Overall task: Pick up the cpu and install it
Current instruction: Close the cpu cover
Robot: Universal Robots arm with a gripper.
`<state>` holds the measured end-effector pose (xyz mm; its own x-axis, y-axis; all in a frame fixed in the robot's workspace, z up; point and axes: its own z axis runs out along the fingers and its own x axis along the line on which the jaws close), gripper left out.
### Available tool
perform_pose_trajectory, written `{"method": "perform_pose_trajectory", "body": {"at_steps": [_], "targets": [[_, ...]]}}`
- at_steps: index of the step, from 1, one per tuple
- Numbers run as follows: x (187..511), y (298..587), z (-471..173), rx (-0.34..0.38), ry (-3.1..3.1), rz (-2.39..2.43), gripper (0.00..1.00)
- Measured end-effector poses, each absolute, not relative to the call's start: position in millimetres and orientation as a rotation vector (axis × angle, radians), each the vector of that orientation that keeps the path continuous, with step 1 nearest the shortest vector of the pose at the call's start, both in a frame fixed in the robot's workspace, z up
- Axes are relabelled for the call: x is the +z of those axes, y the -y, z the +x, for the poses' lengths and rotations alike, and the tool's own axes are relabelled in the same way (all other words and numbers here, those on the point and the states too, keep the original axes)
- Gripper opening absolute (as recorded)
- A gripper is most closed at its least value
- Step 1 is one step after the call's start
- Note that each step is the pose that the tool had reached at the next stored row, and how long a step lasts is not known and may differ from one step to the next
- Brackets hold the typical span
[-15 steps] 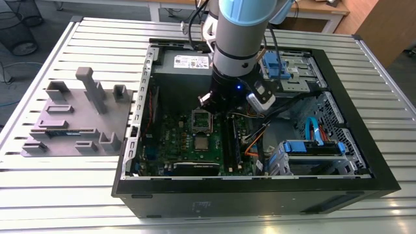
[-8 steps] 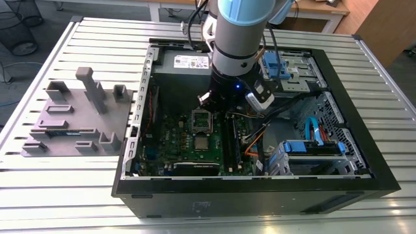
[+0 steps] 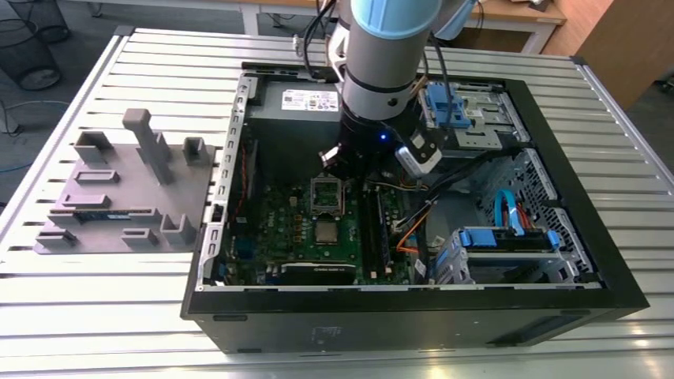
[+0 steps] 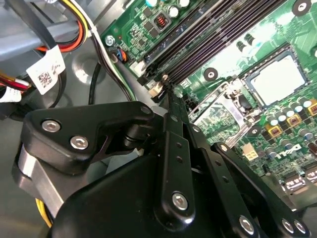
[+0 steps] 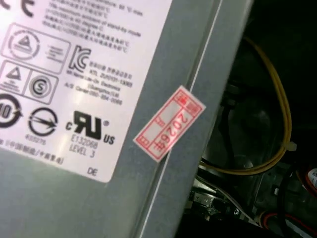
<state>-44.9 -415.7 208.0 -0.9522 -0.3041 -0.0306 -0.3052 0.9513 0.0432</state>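
The cpu [image 3: 327, 231], a shiny silver-grey square, lies flat in its dark socket on the green motherboard [image 3: 279, 229] inside the open computer case. In the second wrist view the cpu [image 4: 275, 79] sits beside the silver socket frame [image 4: 218, 111], which is swung open. That socket frame [image 3: 327, 192] stands just behind the chip in the exterior view. My gripper [image 3: 339, 162] hangs over the board at the frame's far side, apart from the cpu. Its black linkage [image 4: 168, 94] points at the end of the memory slots [image 4: 208, 34].
The grey power supply [image 3: 300, 99] with its white label [image 5: 74, 99] is at the back of the case, with a yellow cable [image 5: 282, 124] beside it. Blue drive brackets [image 3: 506, 237] and orange cables [image 3: 411, 233] crowd the exterior view's right. A grey fixture plate [image 3: 116, 197] lies on the slatted table on the left.
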Motion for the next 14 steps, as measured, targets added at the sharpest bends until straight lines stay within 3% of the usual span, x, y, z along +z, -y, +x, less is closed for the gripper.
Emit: {"method": "perform_pose_trajectory", "body": {"at_steps": [14], "targets": [[205.8,412.8,-45.7,0.074,-3.075,-0.516,0.11]]}}
